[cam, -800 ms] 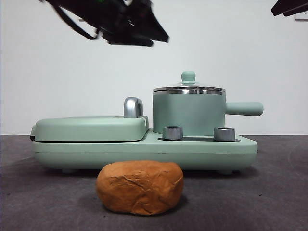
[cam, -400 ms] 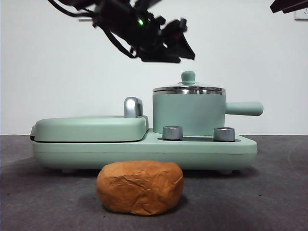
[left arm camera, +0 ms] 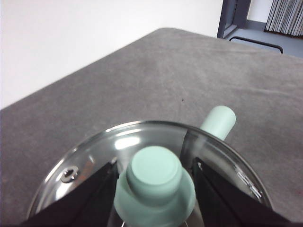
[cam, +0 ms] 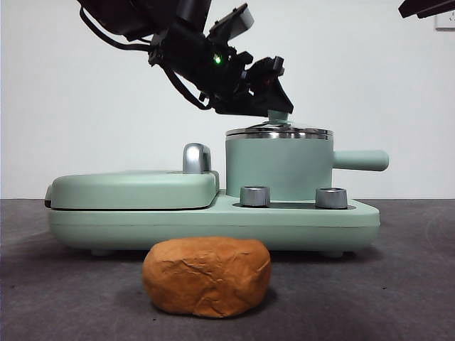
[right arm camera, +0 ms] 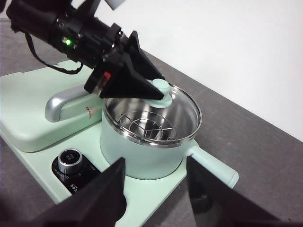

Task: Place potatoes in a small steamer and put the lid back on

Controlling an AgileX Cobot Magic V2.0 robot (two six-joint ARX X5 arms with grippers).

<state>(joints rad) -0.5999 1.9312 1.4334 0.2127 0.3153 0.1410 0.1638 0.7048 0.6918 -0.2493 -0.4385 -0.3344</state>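
The small steamer (cam: 279,169), a mint-green pot with a straight side handle (cam: 361,160), stands on the cooker base with the glass lid (cam: 279,132) resting on its steel rim. My left gripper (cam: 274,106) has come down onto the lid's green knob (left arm camera: 155,170). Its jaws stand open on either side of the knob, close against it. The orange-brown potato (cam: 206,275) lies on the table in front of the base, untouched. My right gripper (right arm camera: 155,161) hangs open and empty high up to the right of the pot, beyond its handle, showing as a black tip (cam: 426,8) at the top corner.
The mint-green cooker base (cam: 213,220) carries a flat griddle lid (cam: 135,188) with a chrome handle (cam: 196,158) beside the pot, and two steel dials (cam: 255,196) (cam: 331,197) in front. A wire rack (right arm camera: 147,125) shows through the glass.
My left arm has swung right and down from high above the griddle to the lid's knob. Potato, pot and lid have not moved.
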